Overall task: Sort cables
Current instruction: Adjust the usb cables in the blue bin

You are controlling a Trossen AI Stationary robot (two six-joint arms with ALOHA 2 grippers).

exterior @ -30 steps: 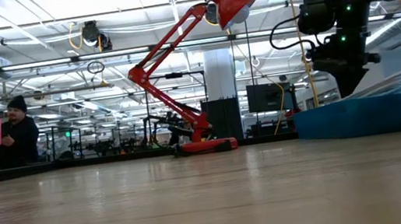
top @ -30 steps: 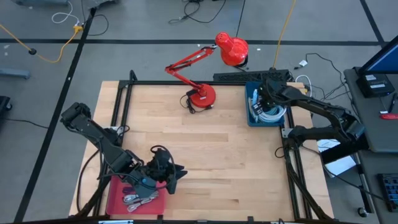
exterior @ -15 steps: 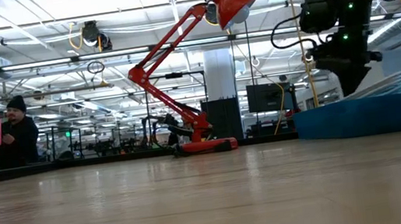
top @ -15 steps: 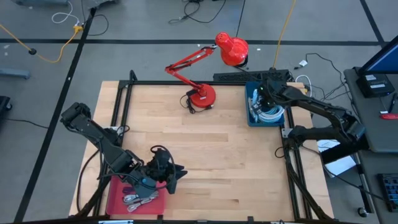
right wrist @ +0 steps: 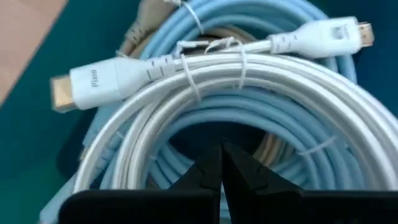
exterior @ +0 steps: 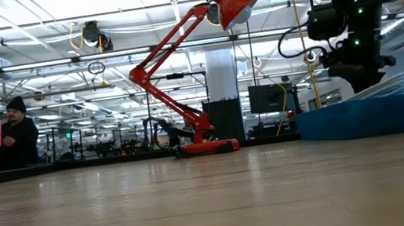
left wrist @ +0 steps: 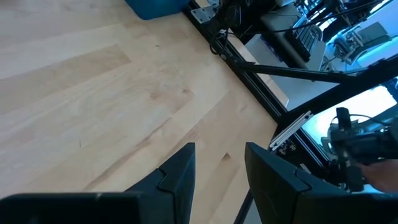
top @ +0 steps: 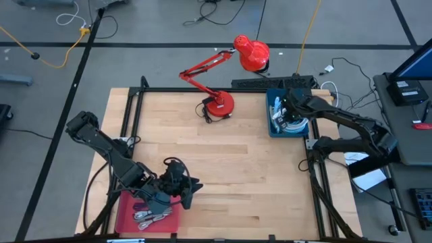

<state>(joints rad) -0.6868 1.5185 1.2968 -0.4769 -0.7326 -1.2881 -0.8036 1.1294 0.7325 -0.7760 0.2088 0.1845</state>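
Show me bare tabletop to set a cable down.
Free: the wide wood between the red lamp's base, the blue bin and the left end effector. Crowded: blue bin, full of coiled cables under the right end effector; red tray at the near-left corner.

A white cable [right wrist: 249, 81], coiled and bound with ties, is stacked on light-blue coils [right wrist: 311, 134]; a beige cable [right wrist: 146, 18] is glimpsed beneath. Short bundled cables [top: 150, 215] are heaped together at the table's near-left corner.
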